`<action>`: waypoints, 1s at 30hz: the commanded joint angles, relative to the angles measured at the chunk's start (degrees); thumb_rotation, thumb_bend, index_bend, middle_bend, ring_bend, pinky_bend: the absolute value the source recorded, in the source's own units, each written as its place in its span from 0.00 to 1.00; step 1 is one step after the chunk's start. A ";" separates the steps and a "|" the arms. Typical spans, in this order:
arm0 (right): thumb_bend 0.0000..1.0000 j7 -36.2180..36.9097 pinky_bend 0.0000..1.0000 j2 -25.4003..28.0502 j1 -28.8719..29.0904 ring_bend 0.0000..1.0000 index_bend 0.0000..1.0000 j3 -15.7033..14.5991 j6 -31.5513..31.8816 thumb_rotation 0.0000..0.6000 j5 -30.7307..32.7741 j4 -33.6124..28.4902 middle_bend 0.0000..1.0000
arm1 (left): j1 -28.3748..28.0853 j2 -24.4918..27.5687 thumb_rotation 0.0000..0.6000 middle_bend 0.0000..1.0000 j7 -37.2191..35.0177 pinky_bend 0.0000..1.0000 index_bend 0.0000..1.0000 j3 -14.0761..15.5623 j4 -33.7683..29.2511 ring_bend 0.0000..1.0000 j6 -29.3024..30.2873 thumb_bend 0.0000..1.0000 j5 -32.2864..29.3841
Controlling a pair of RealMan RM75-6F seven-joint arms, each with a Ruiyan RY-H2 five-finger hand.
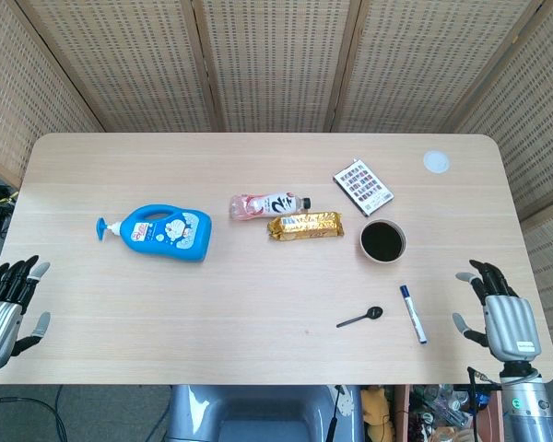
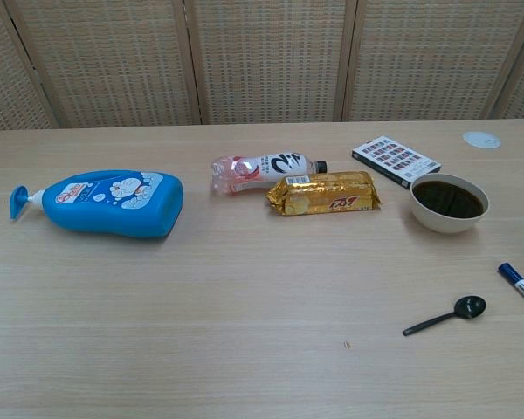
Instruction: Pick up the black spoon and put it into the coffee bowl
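Note:
A small black spoon (image 1: 360,318) (image 2: 446,316) lies flat on the table near the front right, bowl end pointing right. Behind it stands the coffee bowl (image 1: 382,241) (image 2: 449,203), full of dark coffee. My right hand (image 1: 502,313) hovers at the table's right front edge, fingers apart and holding nothing, well to the right of the spoon. My left hand (image 1: 6,304) is at the left front edge, fingers spread and empty. Neither hand shows in the chest view.
A blue-capped marker (image 1: 412,313) (image 2: 520,286) lies just right of the spoon. A gold snack pack (image 1: 305,225), a pink drink bottle (image 1: 267,205), a blue lotion bottle (image 1: 161,232), a patterned card box (image 1: 362,186) and a white disc (image 1: 435,162) lie farther back.

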 commanded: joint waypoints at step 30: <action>0.42 3.93 0.47 1.68 2.78 0.19 0.29 0.78 -1.40 1.00 -7.12 -2.35 0.30 | -0.10 0.12 1.00 0.00 0.07 0.00 0.00 -0.52 0.29 0.00 -0.31 0.47 -1.19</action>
